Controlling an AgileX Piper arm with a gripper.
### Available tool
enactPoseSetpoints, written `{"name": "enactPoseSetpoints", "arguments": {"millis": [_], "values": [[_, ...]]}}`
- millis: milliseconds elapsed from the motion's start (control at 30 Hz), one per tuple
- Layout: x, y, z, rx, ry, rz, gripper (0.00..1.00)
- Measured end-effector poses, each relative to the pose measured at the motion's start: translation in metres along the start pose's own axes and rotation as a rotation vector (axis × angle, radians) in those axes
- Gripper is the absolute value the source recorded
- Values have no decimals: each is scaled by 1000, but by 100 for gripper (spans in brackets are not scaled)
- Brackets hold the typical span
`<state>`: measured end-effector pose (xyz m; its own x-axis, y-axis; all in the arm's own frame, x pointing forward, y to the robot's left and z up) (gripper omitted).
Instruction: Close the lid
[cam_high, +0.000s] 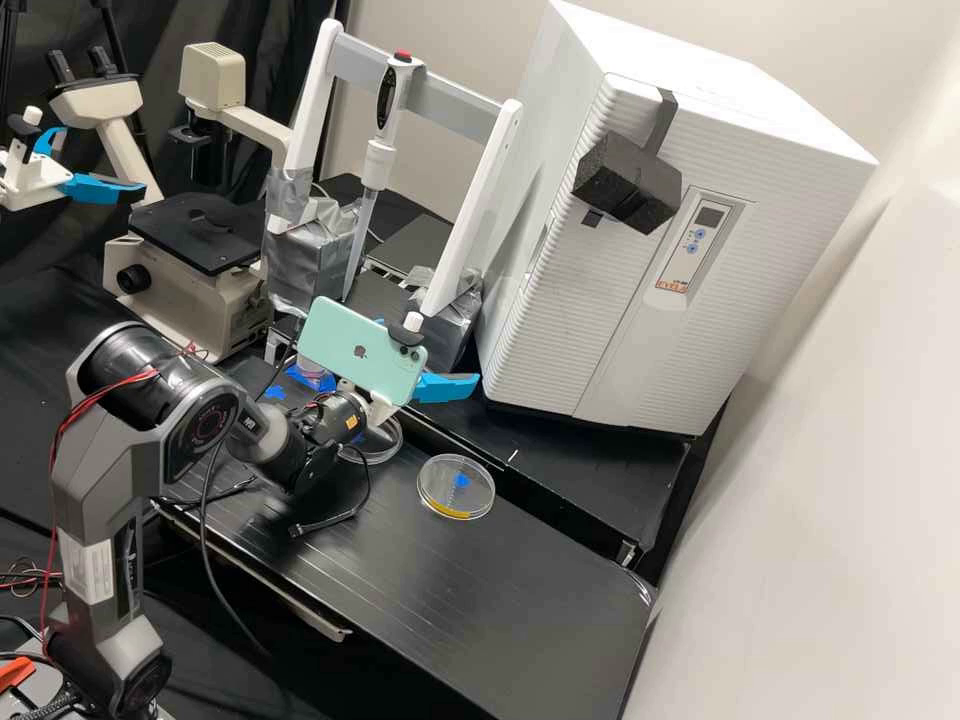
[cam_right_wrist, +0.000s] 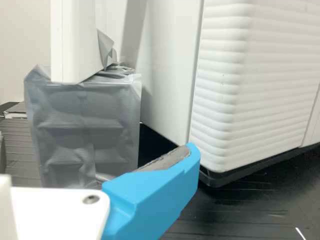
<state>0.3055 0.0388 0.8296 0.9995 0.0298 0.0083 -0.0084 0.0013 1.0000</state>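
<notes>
White gripper with two bright blue fingers, one unit: open, pads apart, nothing between them. I see it above the far edge of the black bench; in my wrist view one blue finger shows its exposed grey pad.

Clear, round, shallow plastic dish piece, one: flat on the bench beside its far long edge, bearing a yellow strip and a small blue mark, well apart from the fingers.

Second clear, round plastic piece, one: near the same edge, just beside the first, partly hidden by my arm's wrist. I cannot tell which of the two is the lid.

Mint-green phone, one: mounted tilted on my arm, over the gripper's base.

White ribbed cabinet, one: beyond the bench's far edge, a black foam block fixed to its front.

White upright frame, one: its legs set into silver-taped blocks, beside the cabinet; a slender white pipette stands upright in it.

Beige microscope, one: beside the frame, its black stage level.
</notes>
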Motion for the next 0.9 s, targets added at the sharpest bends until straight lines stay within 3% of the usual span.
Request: {"name": "enactPoseSetpoints", "arguments": {"millis": [267, 400, 567, 800, 900], "values": [[-1, 0, 1, -3, -1, 1, 100], [-17, 7, 16, -14, -23, 10, 100], [-49, 26, 32, 30, -34, 100, 100], [-93, 53, 52, 51, -32, 219, 100], [-105, 57, 59, 56, -53, 231, 100]]}}
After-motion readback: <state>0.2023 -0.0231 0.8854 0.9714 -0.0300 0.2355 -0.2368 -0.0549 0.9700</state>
